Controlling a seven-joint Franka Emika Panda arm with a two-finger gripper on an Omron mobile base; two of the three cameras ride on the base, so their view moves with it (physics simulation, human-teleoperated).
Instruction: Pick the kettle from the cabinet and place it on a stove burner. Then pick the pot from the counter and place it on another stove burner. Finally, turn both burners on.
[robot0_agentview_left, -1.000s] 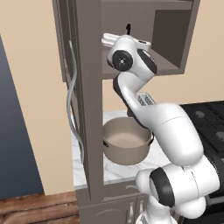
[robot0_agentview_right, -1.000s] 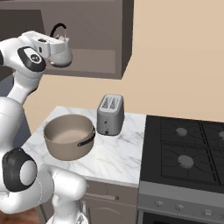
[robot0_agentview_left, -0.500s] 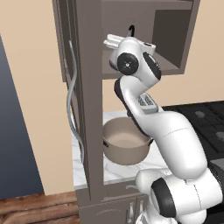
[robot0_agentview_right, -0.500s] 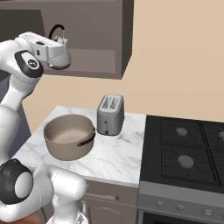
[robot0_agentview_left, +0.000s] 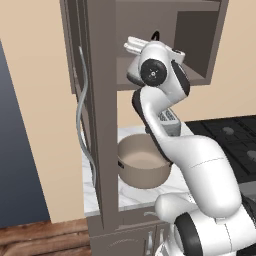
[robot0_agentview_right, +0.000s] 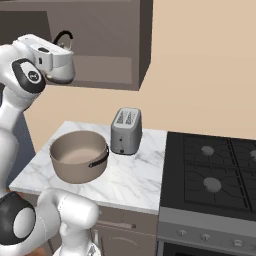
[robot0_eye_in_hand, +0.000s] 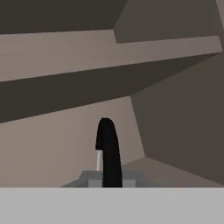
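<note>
The kettle sits up in the cabinet, mostly hidden behind the robot's hand; only its thin black arched handle and part of its pale body are plain to see. The gripper has its jaws pinched tight on that arch. To do this step well, the arm should probably lift slightly, then draw straight out so the kettle clears the shelf edge without swinging. Below, the tan pot waits on the counter, with the toaster just right of it and the burners further right.

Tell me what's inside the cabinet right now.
The kettle's black handle arches above the hand inside the cabinet, with the jaws shut on it. The kettle's body is partly hidden behind the hand.
</note>
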